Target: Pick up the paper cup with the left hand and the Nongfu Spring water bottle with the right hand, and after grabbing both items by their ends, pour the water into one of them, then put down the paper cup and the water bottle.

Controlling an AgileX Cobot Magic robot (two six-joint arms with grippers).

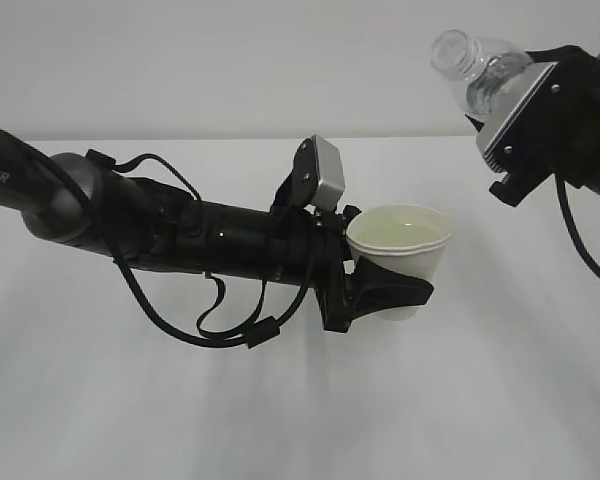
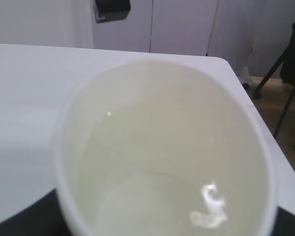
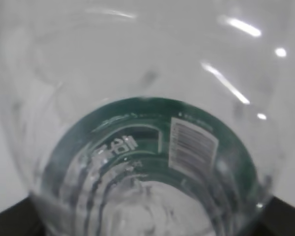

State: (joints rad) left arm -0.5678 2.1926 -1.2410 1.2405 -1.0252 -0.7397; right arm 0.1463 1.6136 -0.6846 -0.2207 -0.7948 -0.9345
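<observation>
The left hand (image 1: 385,290) reaches in from the left on its long black arm (image 1: 130,225), cables (image 1: 220,325) looping beneath it and a grey square module (image 1: 325,175) perched above the wrist. Its black fingers (image 1: 395,290) stand partly apart and clasp the paper cup (image 1: 405,255) round its lower half, holding it upright above the white table (image 1: 280,420). From the left wrist view I look straight down into the paper cup (image 2: 162,147): the water (image 2: 157,196) lies in the bottom against the cream inside, with a bright glint on it.

Up to the right, well apart from the cup and higher, the right hand (image 1: 520,120) holds the Nongfu Spring water bottle (image 1: 480,70) tilted, its open neck pointing up and to the left. The jaws grip the bottle's lower end beside the light-grey panel (image 1: 515,115). The right wrist view shows the bottle (image 3: 147,162) filling the frame, green label and barcode visible through the clear plastic.
</observation>
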